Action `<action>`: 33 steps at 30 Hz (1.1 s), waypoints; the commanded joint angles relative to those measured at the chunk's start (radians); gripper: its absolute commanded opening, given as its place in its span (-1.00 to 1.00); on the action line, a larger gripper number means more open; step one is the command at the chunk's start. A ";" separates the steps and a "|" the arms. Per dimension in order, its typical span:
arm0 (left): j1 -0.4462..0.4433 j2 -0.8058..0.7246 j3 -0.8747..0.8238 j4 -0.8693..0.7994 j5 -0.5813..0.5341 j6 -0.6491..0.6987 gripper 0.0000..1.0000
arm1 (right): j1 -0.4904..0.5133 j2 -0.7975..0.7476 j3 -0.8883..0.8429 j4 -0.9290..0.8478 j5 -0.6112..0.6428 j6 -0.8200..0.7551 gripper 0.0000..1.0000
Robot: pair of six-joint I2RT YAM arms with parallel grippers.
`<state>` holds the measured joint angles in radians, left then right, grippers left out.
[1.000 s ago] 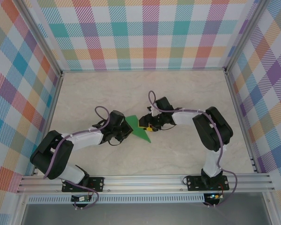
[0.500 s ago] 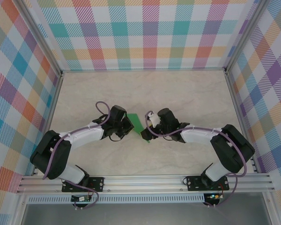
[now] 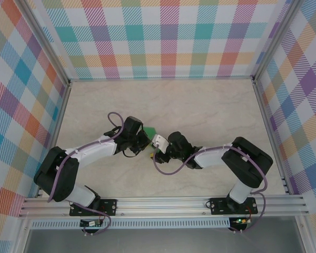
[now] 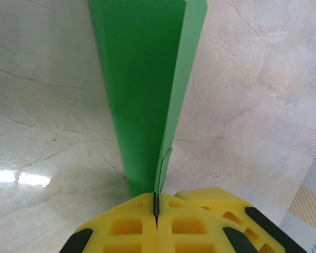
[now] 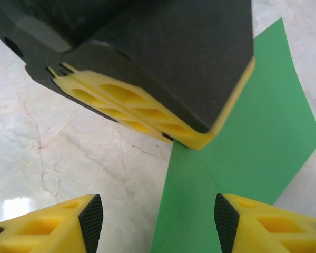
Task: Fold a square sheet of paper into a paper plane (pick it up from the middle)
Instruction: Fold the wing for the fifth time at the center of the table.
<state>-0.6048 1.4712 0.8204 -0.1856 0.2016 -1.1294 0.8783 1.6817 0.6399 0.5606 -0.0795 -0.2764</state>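
The checked walls and the pale marble-patterned table make a kind of open box (the nearest thing here to a container), and inside it are the two arms and the green paper. The paper sits about where the two arms meet, and in the overhead view a small green corner of it shows between the two wrists. It is folded, with one darker panel and a lighter flap lying against it along a long crease, and it widens away from the left claw. That claw is pressed together, its yellow pads meeting on the narrow end of the paper, so the paper is pinched there and stands edge-up above the table rather than lying flat. Seen from the other wrist, the same claw is a black block with yellow pads, closed on the paper where two creases meet. The right claw faces the paper from the opposite side and is spread wide, one yellow finger well to the left of the paper's lower edge and the other in front of its right part. Whether that second finger touches the paper I cannot tell, and nothing is gripped between the two.
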 commanded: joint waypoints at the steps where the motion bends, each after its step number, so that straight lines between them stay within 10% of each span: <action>1: -0.004 0.009 0.023 -0.034 0.014 0.013 -0.93 | 0.007 0.041 -0.014 0.144 0.066 -0.057 0.09; 19: -0.003 0.020 0.034 -0.042 0.009 0.000 -0.93 | 0.022 0.130 -0.013 0.241 0.130 -0.082 -0.49; 33: -0.004 0.026 0.036 -0.056 0.005 0.004 -0.91 | 0.027 0.075 -0.012 0.218 0.115 -0.054 -0.22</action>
<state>-0.6048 1.4864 0.8333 -0.2123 0.2012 -1.1301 0.8982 1.7958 0.6151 0.7654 0.0452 -0.3424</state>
